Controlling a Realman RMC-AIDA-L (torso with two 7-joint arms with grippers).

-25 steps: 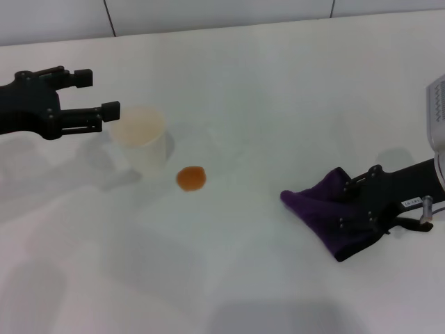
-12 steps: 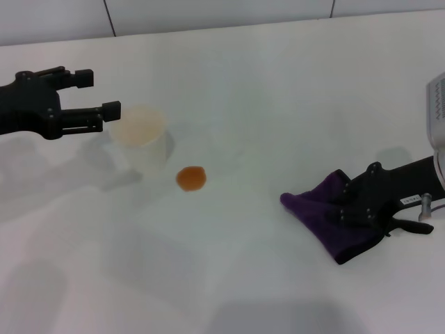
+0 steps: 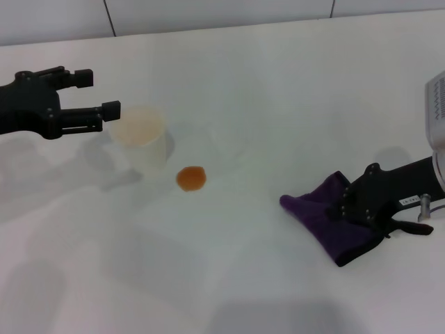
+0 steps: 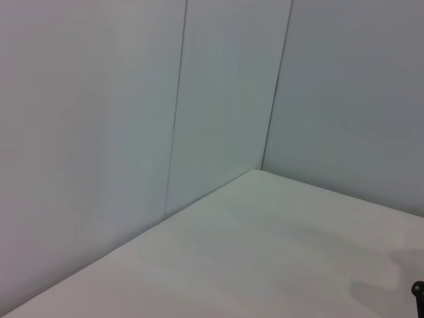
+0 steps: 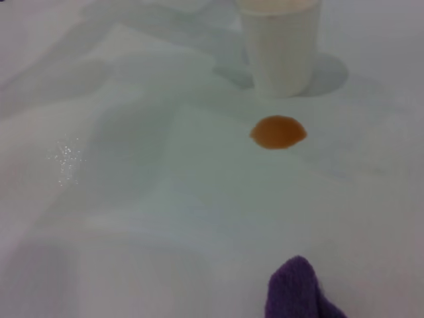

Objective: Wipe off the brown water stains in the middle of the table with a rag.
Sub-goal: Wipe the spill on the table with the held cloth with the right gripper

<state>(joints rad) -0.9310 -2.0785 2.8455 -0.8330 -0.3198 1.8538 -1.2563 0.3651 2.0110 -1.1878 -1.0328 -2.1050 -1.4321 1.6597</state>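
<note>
Purple fleecy rag (image 3: 327, 219) low on the right side of the white table (image 3: 278, 90), bunched, resting on the surface, one rounded corner (image 5: 296, 291) poking into the right wrist view. Right gripper (image 3: 354, 209) down on the rag's right part, black body lying over the cloth; looked clamped on the rag, fingertips buried in the fabric, exact jaw gap not visible. Right arm reached in from the right edge.

Orange-brown water stains (image 3: 191, 178) as one small round blot near table centre, well apart from the rag, to its left. Same blot (image 5: 278, 132) seen in the right wrist view, oval, untouched, with bare table between it and the cloth corner.

Pale translucent cup (image 3: 140, 138) upright just beside the blot, up and to the left of it, not touching it. Cup base (image 5: 279, 50) also in the right wrist view, beyond the blot. Faint shadows and reflections on the table around the blot area, edges barely readable.

Left gripper (image 3: 87, 97) hovering at the left side, just left of the cup rim, jaws spread wide, nothing between them. Not touching the cup as far as visible. Left wrist view: only wall panels (image 4: 218, 99) and a bare table corner (image 4: 265, 252).
</note>
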